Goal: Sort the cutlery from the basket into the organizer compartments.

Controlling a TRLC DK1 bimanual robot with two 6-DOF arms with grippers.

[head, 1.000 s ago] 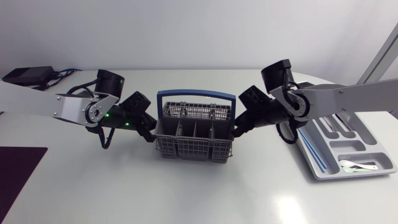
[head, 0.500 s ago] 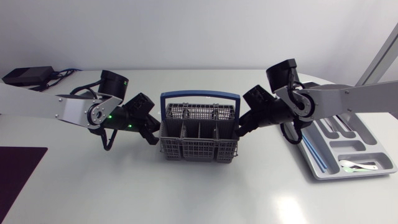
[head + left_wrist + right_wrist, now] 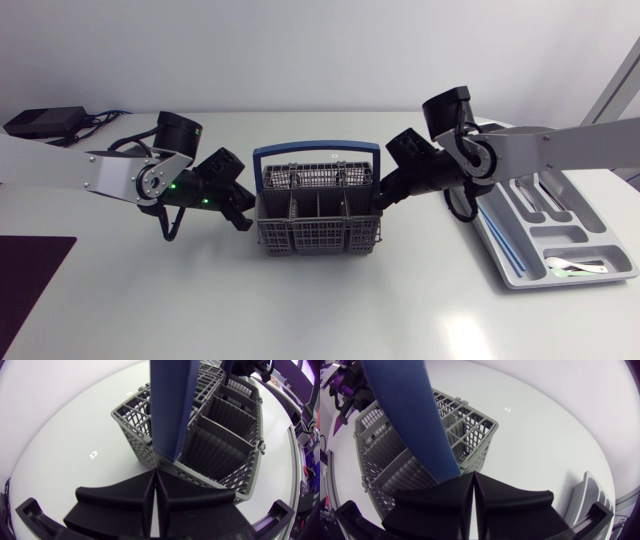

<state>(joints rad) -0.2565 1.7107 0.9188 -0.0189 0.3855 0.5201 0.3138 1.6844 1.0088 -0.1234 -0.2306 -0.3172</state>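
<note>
The cutlery basket (image 3: 318, 240) stands between the left tool (image 3: 243, 215) and the right tool (image 3: 380, 200), each with its fingers pressed together and its tip at a basket end. The basket's open compartments look empty, so sorting seems done. Any shift of it next needs even pressure from both tools. The organizer (image 3: 510, 268) lies beyond the right tool on the glossy white counter (image 3: 300, 310).

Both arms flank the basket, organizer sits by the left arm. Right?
No. The organizer lies by the right arm, not the left; the head view shows it. Both arms do flank the basket.
</note>
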